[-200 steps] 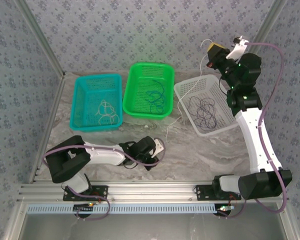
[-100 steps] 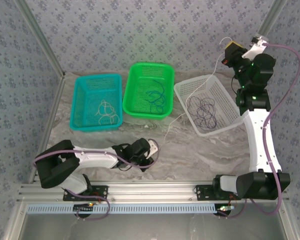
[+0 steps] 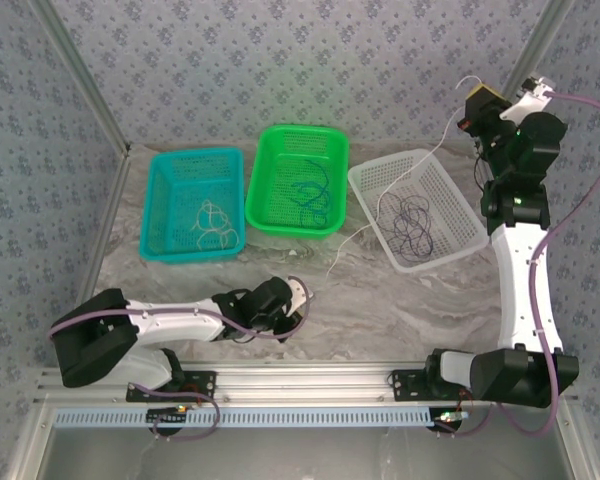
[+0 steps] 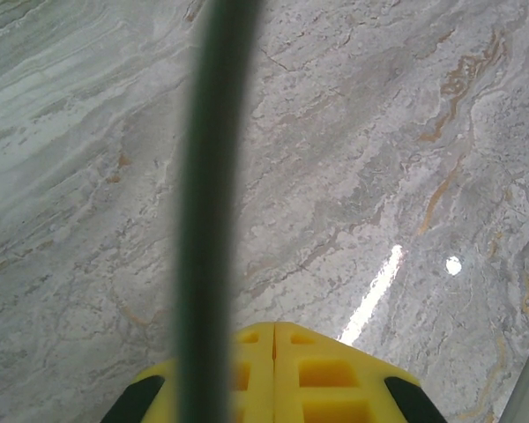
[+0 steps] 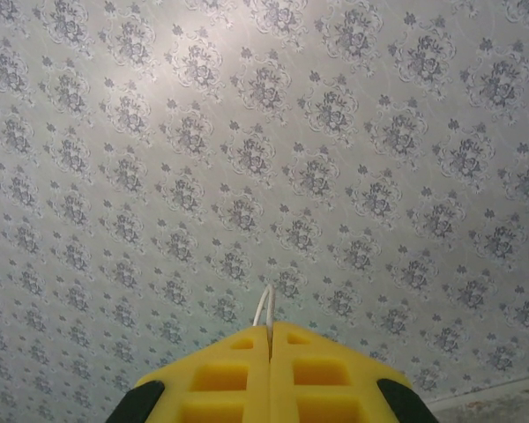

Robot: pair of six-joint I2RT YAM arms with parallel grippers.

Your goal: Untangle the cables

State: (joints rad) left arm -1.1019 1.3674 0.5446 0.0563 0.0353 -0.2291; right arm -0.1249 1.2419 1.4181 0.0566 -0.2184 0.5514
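Cables: we see four thin wires from above. A blue cable lies in the green basket, a dark cable coils in the white basket, and a small pale coil sits in the teal basket.
Long pale cable: it hangs from high at the back right, slants down across the white basket over the dark cable, and its free end rests on the table in front of the green basket.
Right gripper: raised well above the white basket. In its wrist view the yellow fingers are pinched together on a loop of the pale cable.
Left gripper: low over the bare table, near the pale cable's free end but apart from it. Its fingers are pressed together on nothing we can make out. A blurred dark band crosses its wrist view, and we cannot tell what it is.
Step in hand: we judge that the pale cable is being lifted clear of the dark one.
Next move: it likely calls for carrying the pale cable left without dragging the dark coil out.
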